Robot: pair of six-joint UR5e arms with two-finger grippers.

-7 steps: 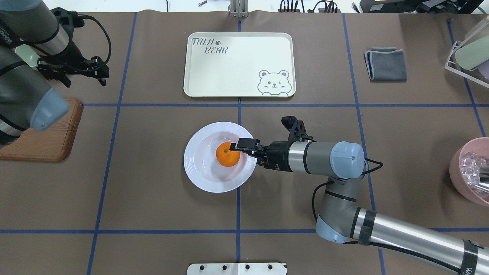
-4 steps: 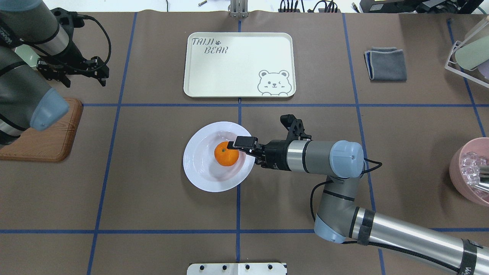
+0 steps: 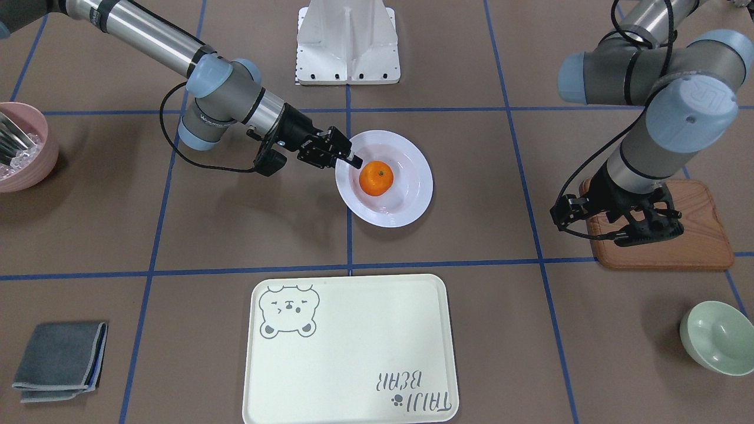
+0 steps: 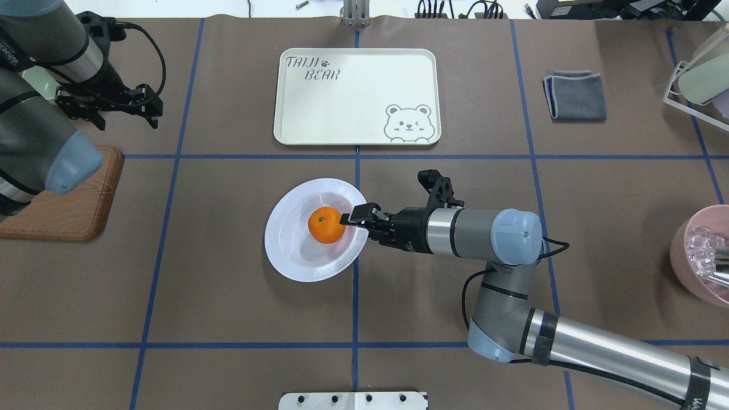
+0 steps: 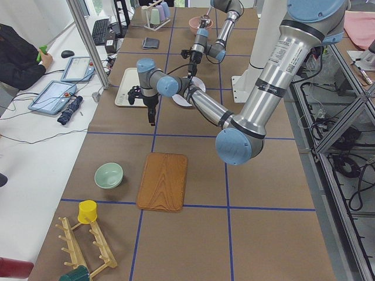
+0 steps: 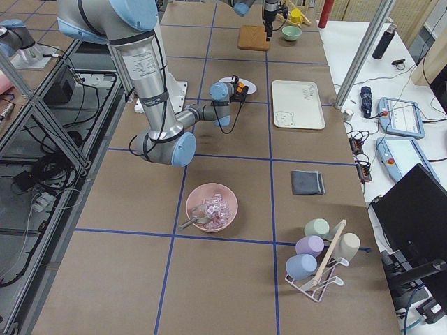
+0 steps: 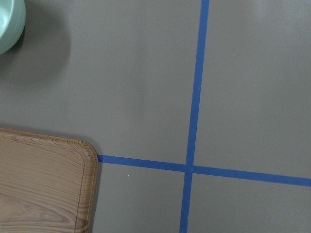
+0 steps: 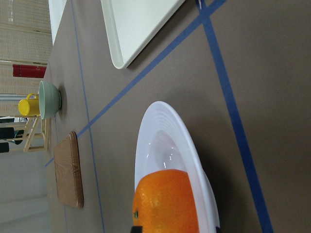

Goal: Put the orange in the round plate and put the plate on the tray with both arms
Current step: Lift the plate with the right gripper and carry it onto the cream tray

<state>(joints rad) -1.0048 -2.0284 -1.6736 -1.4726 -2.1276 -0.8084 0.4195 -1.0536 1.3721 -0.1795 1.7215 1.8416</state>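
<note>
1. While the orange [image 4: 326,225] sits in the sunken centre of the round plate [image 4: 287,250], the plate itself rests on the table [image 4: 228,313] at 6 o'clock from the tray [image 4: 296,91], well apart from it, so the carry is not yet done.
2. Right gripper [image 4: 347,218] comes in at the plate's 3 o'clock rim, with its upper finger reaching over the rim to the fruit. I cannot tell whether the jaws clench the rim or merely lie against it.
3. A one-sided hold on a glossy rim could slip or tip the plate down toward 9 o'clock, and the round fruit would likely roll out.
4. That finger beside the orange may also nudge it up the sloped wall.
5. Left gripper [image 4: 126,118] hangs with jaws spread and empty, at about 10 o'clock from the plate and well apart from it, beyond the wooden board [image 4: 85,210]. A lift begun before it takes the 9 o'clock rim would be unbalanced.
6. The tray's raised edge could catch a plate carried too low.
7. Any lower finger is hidden under the rim. The right wrist view cuts off the orange's underside. Both side views show the plate too small to judge contact. The left wrist view shows only table, the board's corner and a pale green bowl [image 7: 7,24].
</note>
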